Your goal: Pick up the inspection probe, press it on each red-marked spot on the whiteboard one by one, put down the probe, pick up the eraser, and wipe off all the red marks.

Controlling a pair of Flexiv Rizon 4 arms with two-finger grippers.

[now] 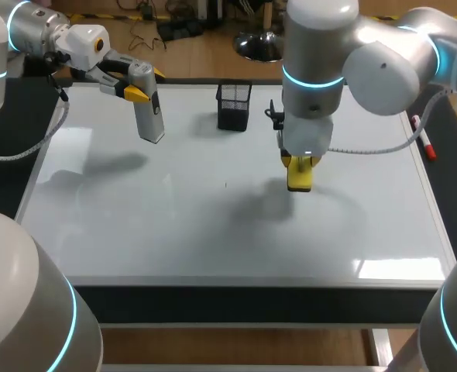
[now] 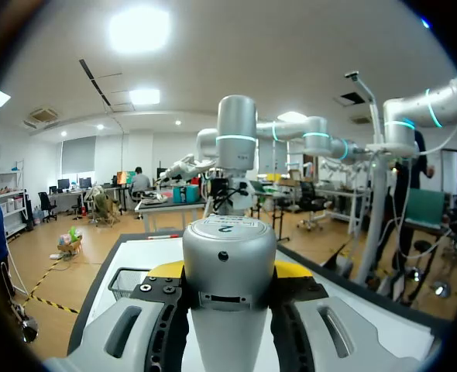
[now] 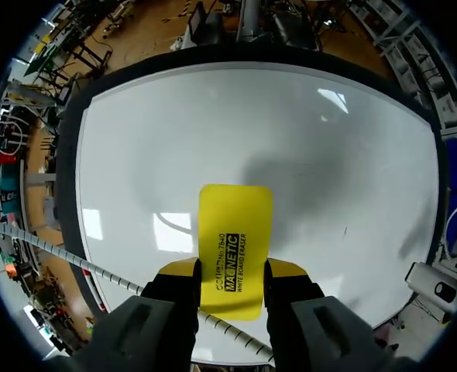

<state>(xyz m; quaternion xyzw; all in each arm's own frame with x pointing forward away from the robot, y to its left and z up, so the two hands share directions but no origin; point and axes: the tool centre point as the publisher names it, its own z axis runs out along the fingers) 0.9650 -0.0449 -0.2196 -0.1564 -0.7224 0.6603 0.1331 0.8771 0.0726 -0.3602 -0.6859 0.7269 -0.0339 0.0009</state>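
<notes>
Right gripper (image 3: 232, 273) grips the yellow eraser (image 3: 235, 232), face down over the whiteboard (image 1: 174, 232), right of centre, ready to be put down; no red marks discernible. Left gripper (image 1: 143, 84) grips the grey probe (image 1: 149, 112), raised at far left, apparently clear of the wiping path.

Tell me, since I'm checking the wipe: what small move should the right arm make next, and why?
Probably carry the yellow eraser, clamped in the right gripper, toward the back of the whiteboard, right of the black mesh holder, to put it down: no red shows.
</notes>
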